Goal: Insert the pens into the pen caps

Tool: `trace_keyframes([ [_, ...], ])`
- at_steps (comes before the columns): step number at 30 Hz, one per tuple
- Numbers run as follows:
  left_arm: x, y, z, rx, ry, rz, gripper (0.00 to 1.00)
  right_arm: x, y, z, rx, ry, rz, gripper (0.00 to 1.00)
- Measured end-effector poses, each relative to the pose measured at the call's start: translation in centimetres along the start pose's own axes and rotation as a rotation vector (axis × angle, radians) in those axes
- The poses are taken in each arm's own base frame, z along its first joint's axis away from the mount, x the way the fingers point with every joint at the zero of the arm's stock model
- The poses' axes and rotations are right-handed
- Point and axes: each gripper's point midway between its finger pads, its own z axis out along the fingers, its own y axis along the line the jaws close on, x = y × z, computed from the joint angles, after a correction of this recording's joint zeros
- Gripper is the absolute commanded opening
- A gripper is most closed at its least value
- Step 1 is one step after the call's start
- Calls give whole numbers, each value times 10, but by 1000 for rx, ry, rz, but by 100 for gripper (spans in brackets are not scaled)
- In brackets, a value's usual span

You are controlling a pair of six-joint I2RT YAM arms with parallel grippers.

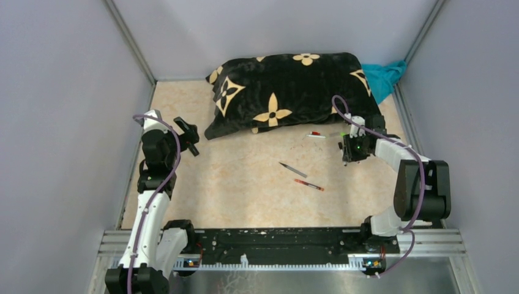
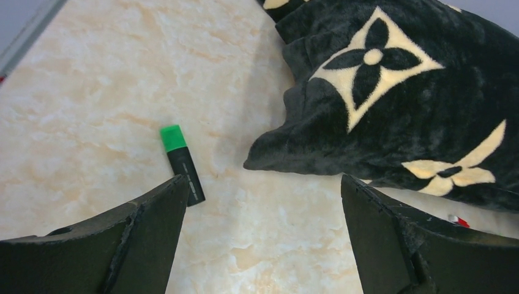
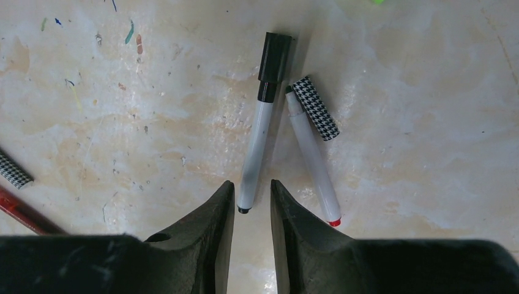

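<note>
While the top view stayed pretty wide, it showed the left gripper (image 1: 188, 136) hanging over the far-left part of the desk (image 1: 245, 196), just left of the black flower-print pillow (image 1: 287, 92). The right gripper (image 1: 350, 149) sat low on the right, near the pillow's right end, with a teal cloth (image 1: 382, 76) bunched in the far-right corner. A grey pen (image 1: 292, 169) and a red pen (image 1: 309, 184) lay mid-desk, close together but not touching. A small white pen with a red end (image 1: 316, 135) lay further back by the pillow.

The left wrist view had that gripper spread wide, holding nothing. The black marker (image 2: 182, 164), green end pointing away, lay just beyond its left finger.

In the right wrist view the fingers were only a narrow gap apart and gripped nothing. The capped white pen (image 3: 260, 141) had its near tip right at that gap. To its right was a red-tipped white pen (image 3: 313, 162), with a houndstooth cap (image 3: 314, 108) by its far end.
</note>
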Motion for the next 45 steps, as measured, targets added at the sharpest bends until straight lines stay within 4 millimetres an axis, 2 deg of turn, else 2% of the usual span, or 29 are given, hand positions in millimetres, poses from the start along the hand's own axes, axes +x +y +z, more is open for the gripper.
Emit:
trace_keyframes([
  [7, 6, -6, -1, 23, 26, -62, 99, 2, 0, 10, -13, 25, 27, 25],
  [18, 17, -22, 0, 101, 78, -130, 99, -1, -8, 15, 15, 35, 23, 1],
  [23, 24, -37, -1, 187, 112, -147, 99, 2, -5, 8, -31, 9, 7, 0],
  [28, 31, -62, -7, 356, 126, -154, 98, -10, 15, -17, -185, -101, -38, 0],
  [32, 38, -76, -13, 458, 151, -166, 98, -19, 51, -37, -396, -191, -129, 0],
  [37, 33, -90, -20, 541, 147, -162, 98, -13, 84, -53, -594, -228, -190, 0],
  [45, 39, -95, -25, 583, 173, -181, 94, -9, 101, -64, -697, -251, -209, 0],
])
